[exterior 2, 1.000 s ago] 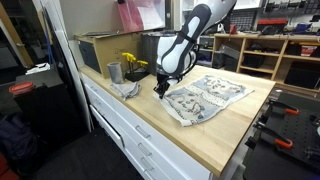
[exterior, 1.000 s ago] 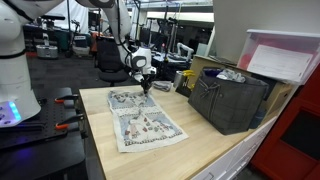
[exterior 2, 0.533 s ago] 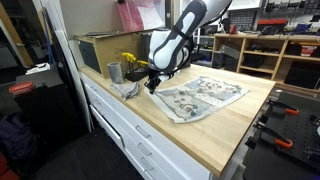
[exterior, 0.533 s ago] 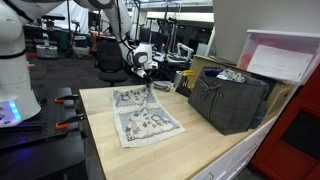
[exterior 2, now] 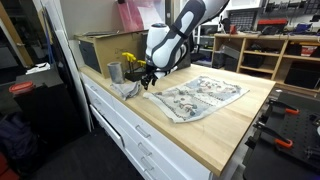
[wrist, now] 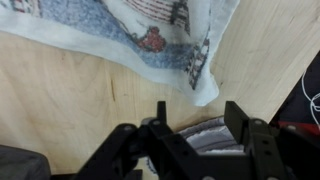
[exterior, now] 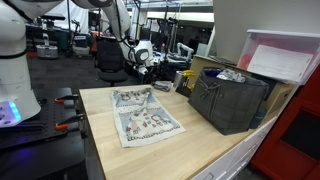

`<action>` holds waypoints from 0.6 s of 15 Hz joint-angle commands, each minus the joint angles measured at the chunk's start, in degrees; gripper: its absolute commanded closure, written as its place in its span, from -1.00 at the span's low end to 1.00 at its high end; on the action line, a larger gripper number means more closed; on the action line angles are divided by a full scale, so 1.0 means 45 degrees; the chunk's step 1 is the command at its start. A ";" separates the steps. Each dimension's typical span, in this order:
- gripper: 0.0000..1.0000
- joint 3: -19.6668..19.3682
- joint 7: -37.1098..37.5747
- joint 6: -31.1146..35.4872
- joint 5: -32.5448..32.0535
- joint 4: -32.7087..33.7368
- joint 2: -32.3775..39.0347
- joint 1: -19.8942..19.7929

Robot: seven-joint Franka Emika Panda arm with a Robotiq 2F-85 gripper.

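A: Now, gripper check. How does the black two-finger gripper (wrist: 195,128) stand?

B: Fingers apart, nothing between them. In the wrist view it hangs over bare wood, just off one corner of the white rectangular printed cloth (wrist: 130,30), and does not touch it. That corner looks slightly rumpled.

A: And the cloth as a whole?

B: Spread out on the light wooden table (exterior: 200,145), blue and red pictures facing up. In both exterior views the gripper (exterior: 151,72) (exterior 2: 148,77) is raised above one end of the printed cloth (exterior: 145,118) (exterior 2: 200,97), near the table's edge.

A: Neighbours?

B: A crumpled grey rag (exterior 2: 128,90) lies just beside that end, with a grey metal cup (exterior 2: 114,72) close behind it. A dark grey fabric bag (exterior: 230,100) stands on the table, apart from the cloth.
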 commanded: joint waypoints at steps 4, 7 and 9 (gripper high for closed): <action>-1.00 0.0777 0.0153 -0.0805 0.0624 -0.2756 -0.2366 -0.1257; -1.00 0.2031 -0.0354 -0.1844 0.1788 -0.4245 -0.3708 -0.2720; -1.00 0.1564 0.0032 -0.1288 0.1145 -0.2939 -0.2456 -0.2182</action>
